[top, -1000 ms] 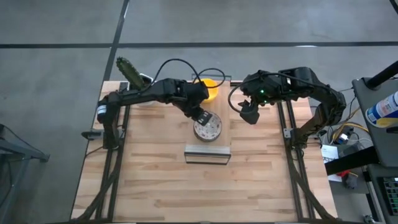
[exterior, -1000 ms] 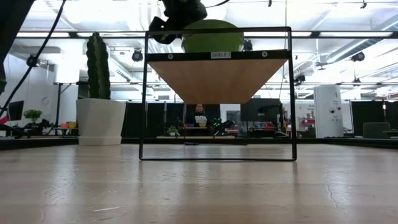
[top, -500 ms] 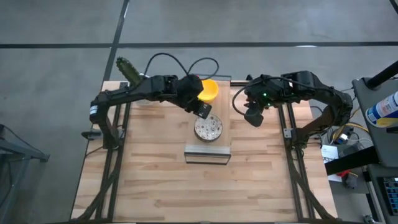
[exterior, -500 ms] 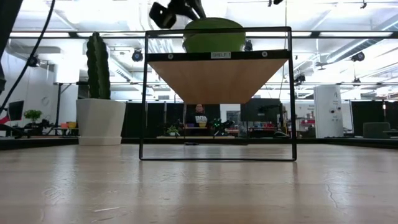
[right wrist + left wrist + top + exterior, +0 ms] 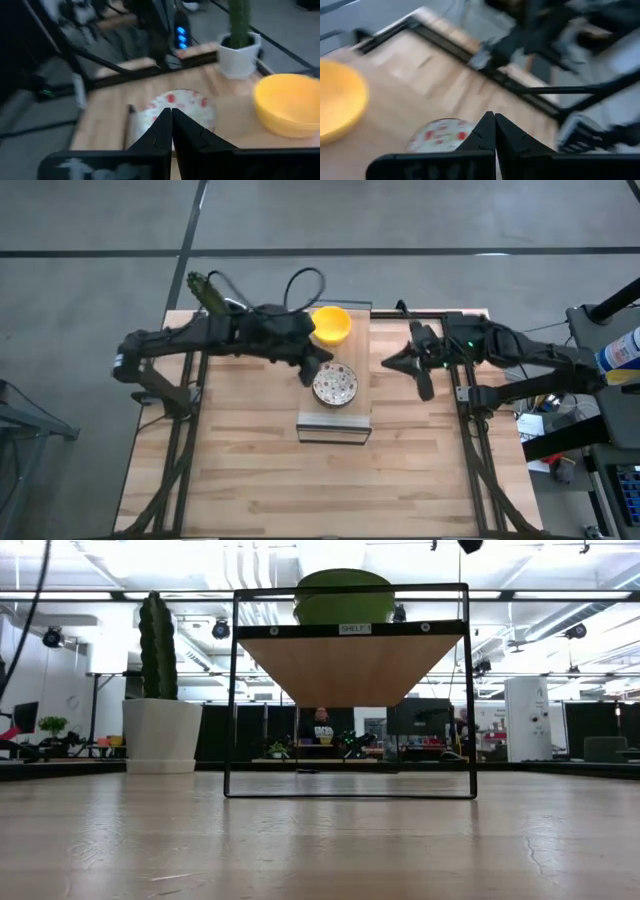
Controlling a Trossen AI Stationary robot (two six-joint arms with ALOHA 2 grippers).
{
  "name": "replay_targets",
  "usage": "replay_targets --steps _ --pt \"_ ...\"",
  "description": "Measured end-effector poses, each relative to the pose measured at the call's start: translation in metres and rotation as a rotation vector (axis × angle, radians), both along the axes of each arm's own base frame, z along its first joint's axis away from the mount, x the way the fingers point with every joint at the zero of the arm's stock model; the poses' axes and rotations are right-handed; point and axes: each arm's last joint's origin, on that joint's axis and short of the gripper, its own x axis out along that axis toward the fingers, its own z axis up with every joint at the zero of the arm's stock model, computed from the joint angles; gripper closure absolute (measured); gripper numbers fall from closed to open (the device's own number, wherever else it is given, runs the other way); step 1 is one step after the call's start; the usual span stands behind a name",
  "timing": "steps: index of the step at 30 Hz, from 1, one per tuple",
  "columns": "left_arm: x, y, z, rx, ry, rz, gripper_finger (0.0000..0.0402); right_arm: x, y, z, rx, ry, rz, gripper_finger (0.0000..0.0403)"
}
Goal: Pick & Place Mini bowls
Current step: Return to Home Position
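**While both grippers hang closed, the mini bowls rest on the shelf**

Where the left gripper's [image 5: 491, 119] two dark fingers meet, no gap shows between them and nothing is held. The right gripper [image 5: 171, 113] is the same: its jaws are pressed together and empty.

The left gripper hovers at the left edge of the shelf top, just beside the small round white bowl with red-and-dark speckles [image 5: 335, 385] and not touching it. The small round plain yellow bowl [image 5: 331, 323] lies a little farther back. The right gripper hangs off the shelf's right side, over the table and apart from both bowls.

Both bowls sit on the wooden top of the black wire-framed shelf [image 5: 360, 355] — the speckled one toward the front, the yellow one at the back edge. From above, only the top bowl of each spot shows, so whether others lie nested underneath cannot be told.

The shelf stands near the back middle of the pale wooden plank table [image 5: 250, 470]. At the table's back left corner stands the white pot with a tall green cactus [image 5: 160, 730], well apart from the bowls.
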Motion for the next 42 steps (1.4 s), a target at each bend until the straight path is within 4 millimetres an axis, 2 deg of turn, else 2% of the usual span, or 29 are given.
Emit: replay_targets --steps 3,6,9,11,13,17,21,23,27,31,37,42 --pt "-0.022 -0.007 -0.004 0.015 -0.121 -0.055 0.0401 -0.013 0.002 -0.021 0.059 -0.011 -0.008 0.0394" --pt "-0.053 -0.013 -0.020 0.031 -0.204 -0.067 0.0401 -0.026 0.002 -0.043 0.102 0.047 -0.040 0.0394" --pt "-0.085 -0.016 -0.050 0.091 -0.213 -0.070 0.0401 -0.042 0.003 -0.061 0.072 0.103 -0.030 0.0394" --pt "-0.109 -0.016 -0.077 0.128 -0.144 -0.099 0.0401 -0.047 0.004 -0.071 0.111 0.103 -0.044 0.0394" --pt "-0.127 -0.019 -0.106 0.096 -0.105 -0.119 0.0401 -0.050 0.004 -0.082 0.084 0.072 -0.039 0.0394" --pt "-0.151 -0.022 -0.145 0.101 -0.274 -0.141 0.0401 -0.056 0.003 -0.096 -0.005 -0.063 -0.029 0.0394" --pt "-0.169 -0.022 -0.182 0.207 -0.462 -0.158 0.0401 -0.062 0.003 -0.113 -0.073 -0.145 -0.014 0.0394" --pt "-0.177 -0.022 -0.202 0.267 -0.469 -0.198 0.0401 -0.066 0.004 -0.125 -0.074 -0.133 -0.011 0.0394" --pt "-0.188 -0.022 -0.234 0.215 -0.459 -0.194 0.0401 -0.071 0.003 -0.155 0.005 -0.092 -0.083 0.0394" --pt "-0.195 -0.022 -0.249 0.235 -0.487 -0.200 0.0401 -0.076 0.005 -0.168 -0.061 -0.178 -0.018 0.0394" --pt "-0.202 -0.022 -0.270 0.257 -0.503 -0.192 0.0401 -0.086 0.004 -0.190 -0.092 -0.268 -0.078 0.0394" --pt "-0.204 -0.021 -0.275 0.303 -0.476 -0.181 0.0401 -0.094 0.004 -0.209 -0.140 -0.302 -0.085 0.0394"
